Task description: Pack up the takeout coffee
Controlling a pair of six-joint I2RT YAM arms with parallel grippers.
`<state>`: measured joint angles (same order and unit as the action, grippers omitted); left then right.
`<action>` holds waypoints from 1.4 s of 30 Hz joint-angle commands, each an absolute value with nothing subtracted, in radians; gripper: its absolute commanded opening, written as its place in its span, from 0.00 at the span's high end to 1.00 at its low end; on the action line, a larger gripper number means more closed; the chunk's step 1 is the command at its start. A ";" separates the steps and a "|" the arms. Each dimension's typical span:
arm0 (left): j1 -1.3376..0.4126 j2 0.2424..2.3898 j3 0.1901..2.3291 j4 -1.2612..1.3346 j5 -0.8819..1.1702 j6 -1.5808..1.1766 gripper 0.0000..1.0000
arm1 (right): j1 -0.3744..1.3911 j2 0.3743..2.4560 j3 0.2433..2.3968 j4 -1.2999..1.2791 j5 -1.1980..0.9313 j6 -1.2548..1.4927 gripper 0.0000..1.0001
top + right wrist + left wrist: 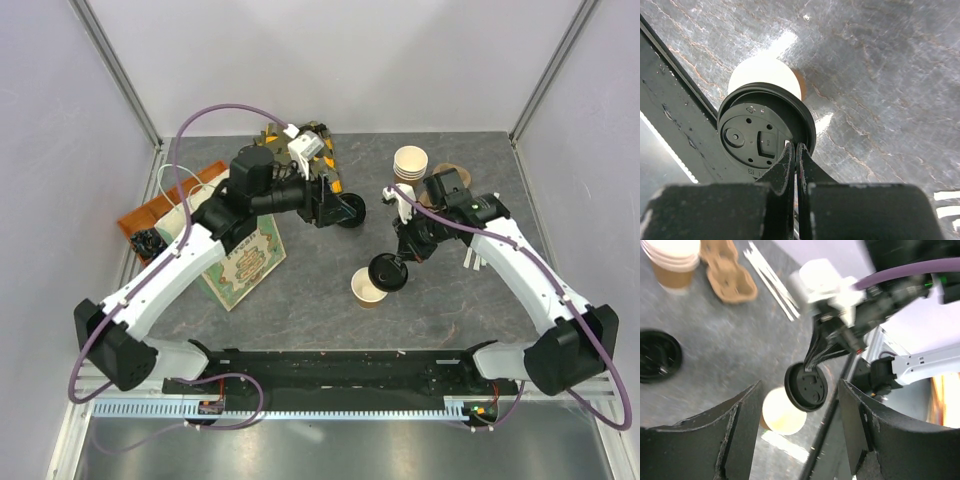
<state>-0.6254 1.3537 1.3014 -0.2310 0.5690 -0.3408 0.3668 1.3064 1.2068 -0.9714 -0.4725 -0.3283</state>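
Note:
The takeout coffee cup [366,290], small, brown and lidless, stands on the grey table in front of the arms; it also appears in the left wrist view [782,412] and the right wrist view [765,70]. Its round black lid [388,272] [762,132] hangs tilted just above the cup's rim. My right gripper [399,260] [795,148] is shut on the edge of that lid. My left gripper [345,210] [800,390] hovers open and empty behind the cup, facing it. The printed paper bag [245,258] lies at the left.
A stack of lidless cups [410,162] [672,260] and a brown cup carrier [452,176] [727,270] stand at the back right. White stir sticks [772,282] lie near them. A loose black lid [657,356] rests on the table. An orange tray [150,212] sits far left.

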 commanded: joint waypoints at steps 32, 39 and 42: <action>-0.733 1.088 1.210 -0.339 0.454 0.114 0.27 | 0.594 1.499 1.289 -0.927 -0.281 -0.258 1.00; -0.733 1.098 1.213 -0.341 0.451 0.104 0.26 | 0.595 1.499 1.276 -0.914 -0.282 -0.256 1.00; -0.733 1.103 1.212 -0.339 0.451 0.100 0.26 | 0.594 1.499 1.266 -0.911 -0.281 -0.256 1.00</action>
